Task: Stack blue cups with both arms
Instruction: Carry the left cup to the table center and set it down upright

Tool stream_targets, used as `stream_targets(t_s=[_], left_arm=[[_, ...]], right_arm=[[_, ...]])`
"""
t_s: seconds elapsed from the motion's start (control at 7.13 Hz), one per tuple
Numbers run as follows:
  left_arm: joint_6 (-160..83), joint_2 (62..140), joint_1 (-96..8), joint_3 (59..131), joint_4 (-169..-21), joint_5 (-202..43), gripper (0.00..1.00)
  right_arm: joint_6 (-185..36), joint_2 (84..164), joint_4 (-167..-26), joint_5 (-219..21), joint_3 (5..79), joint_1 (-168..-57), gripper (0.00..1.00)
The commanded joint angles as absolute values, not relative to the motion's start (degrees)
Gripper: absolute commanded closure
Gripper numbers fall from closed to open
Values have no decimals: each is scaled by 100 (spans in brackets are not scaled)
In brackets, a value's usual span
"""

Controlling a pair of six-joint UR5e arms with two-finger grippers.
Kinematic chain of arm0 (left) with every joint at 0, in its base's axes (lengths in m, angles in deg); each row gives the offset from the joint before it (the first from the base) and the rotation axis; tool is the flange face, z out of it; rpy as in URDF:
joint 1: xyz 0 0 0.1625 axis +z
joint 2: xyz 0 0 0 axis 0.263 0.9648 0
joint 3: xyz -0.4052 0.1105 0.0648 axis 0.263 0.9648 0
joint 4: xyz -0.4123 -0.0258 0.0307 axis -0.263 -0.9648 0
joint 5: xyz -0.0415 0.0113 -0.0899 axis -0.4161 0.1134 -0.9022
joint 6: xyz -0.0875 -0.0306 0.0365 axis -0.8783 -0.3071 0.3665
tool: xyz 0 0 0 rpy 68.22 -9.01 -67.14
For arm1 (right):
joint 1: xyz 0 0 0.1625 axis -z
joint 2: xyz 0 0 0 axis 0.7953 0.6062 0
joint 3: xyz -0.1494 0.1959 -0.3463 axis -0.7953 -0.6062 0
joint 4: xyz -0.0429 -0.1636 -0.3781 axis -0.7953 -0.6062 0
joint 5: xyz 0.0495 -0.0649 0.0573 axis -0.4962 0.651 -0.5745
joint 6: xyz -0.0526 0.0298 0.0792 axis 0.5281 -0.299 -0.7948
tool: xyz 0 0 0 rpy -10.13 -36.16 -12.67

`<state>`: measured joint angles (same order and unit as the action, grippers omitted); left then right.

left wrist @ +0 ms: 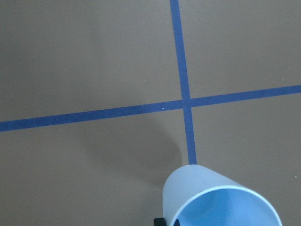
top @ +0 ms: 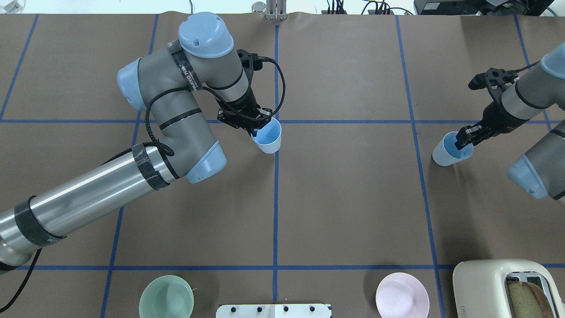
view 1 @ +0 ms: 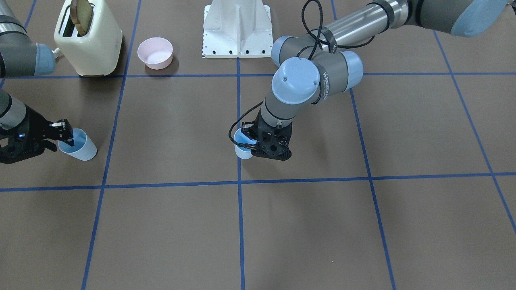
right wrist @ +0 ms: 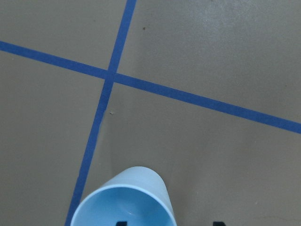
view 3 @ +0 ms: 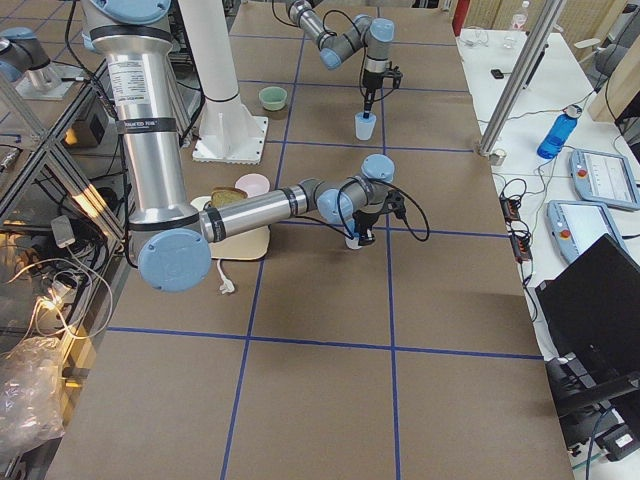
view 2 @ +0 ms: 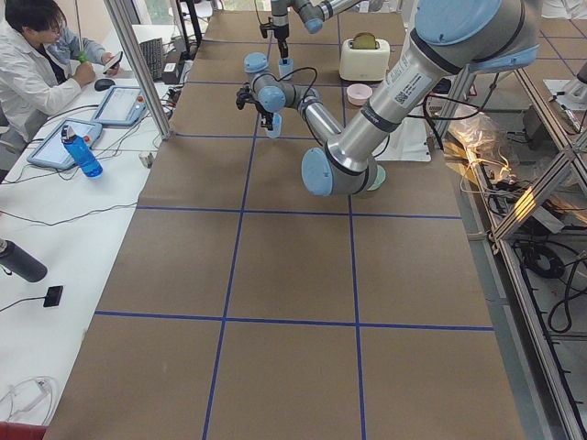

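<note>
The left pincer (top: 256,130) pinches the centre blue cup (top: 269,141) by its rim. The right pincer (top: 463,139), seemingly spread, straddles the right-hand blue cup (top: 446,155) near the worktop (top: 353,198) edge. It should close squarely before lifting.

We've got a brown desk (top: 353,198) gridded with blue tape lines (top: 276,198), the centre cup (top: 268,139) and the edge cup (top: 446,153) both pale sky-blue. The left arm (top: 190,141) and right arm (top: 527,97) show grey and silver with light blue caps, the left gripper (top: 255,131) and right gripper (top: 463,140) black. We also see a pink bowl (top: 402,295), a pale green bowl (top: 166,297), a cream toaster (top: 483,287) and a white base (view 1: 237,28).
</note>
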<state>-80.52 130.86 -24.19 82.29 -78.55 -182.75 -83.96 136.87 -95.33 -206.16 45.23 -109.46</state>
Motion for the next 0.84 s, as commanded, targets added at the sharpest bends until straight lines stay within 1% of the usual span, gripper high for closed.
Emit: stream_targets(t_s=[0.0, 0.14, 0.28, 0.42, 0.56, 0.7], left_arm=[[-8061, 13088, -2351, 8066, -8054, -18263, 100], [-8070, 13097, -2351, 8057, -8072, -18272, 100], [-8079, 13097, -2334, 8048, -8107, -18263, 100], [-8088, 13132, -2325, 8048, -8116, -18263, 100], [-8088, 13132, -2299, 8057, -8116, -18263, 73], [-8088, 13141, -2290, 8057, -8151, -18202, 55]], right_arm=[[-8396, 13692, -9525, -20583, 4497, -10841, 62], [-8396, 13692, -9525, -20583, 4506, -10832, 79], [-8387, 13684, -9525, -20583, 4497, -10832, 88], [-8387, 13675, -9525, -20539, 4506, -10832, 90], [-8387, 13657, -9525, -20504, 4506, -10832, 91], [-8379, 13614, -9534, -20512, 4514, -10832, 91]])
